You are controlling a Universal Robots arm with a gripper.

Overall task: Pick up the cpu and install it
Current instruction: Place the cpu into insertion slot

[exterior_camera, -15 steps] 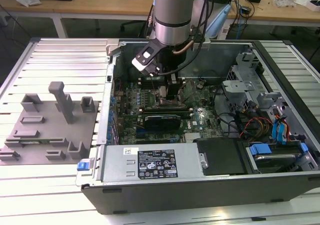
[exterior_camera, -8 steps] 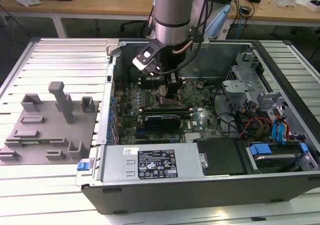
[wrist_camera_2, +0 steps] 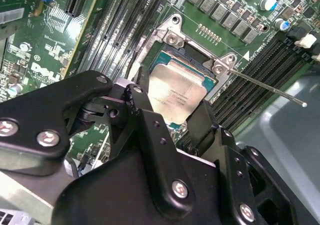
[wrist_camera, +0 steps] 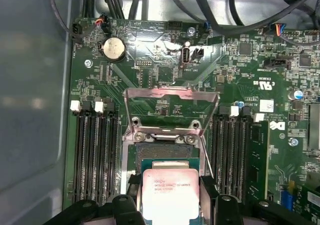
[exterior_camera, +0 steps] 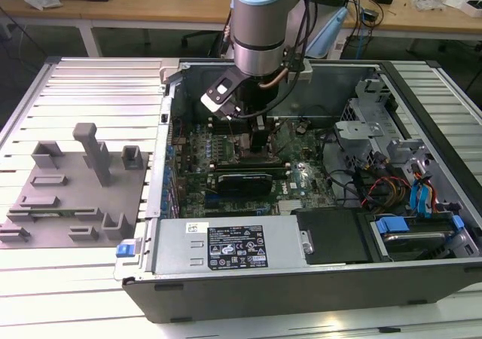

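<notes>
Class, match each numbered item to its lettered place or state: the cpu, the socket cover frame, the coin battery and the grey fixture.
Items:
1. cpu
2. socket cover frame
3. coin battery
4. grey fixture

Places or states:
A. outside the computer case, at the exterior view's left
B. gripped by the pincer
C. swung open
D. round and silvery, flat on the board

Pairs: 1-B; 2-C; 3-D; 4-A

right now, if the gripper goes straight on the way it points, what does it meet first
Most likely the open socket: the gripper, shut on the cpu, points down at it, so the cpu would touch there first. The gap between them is unclear.
</notes>
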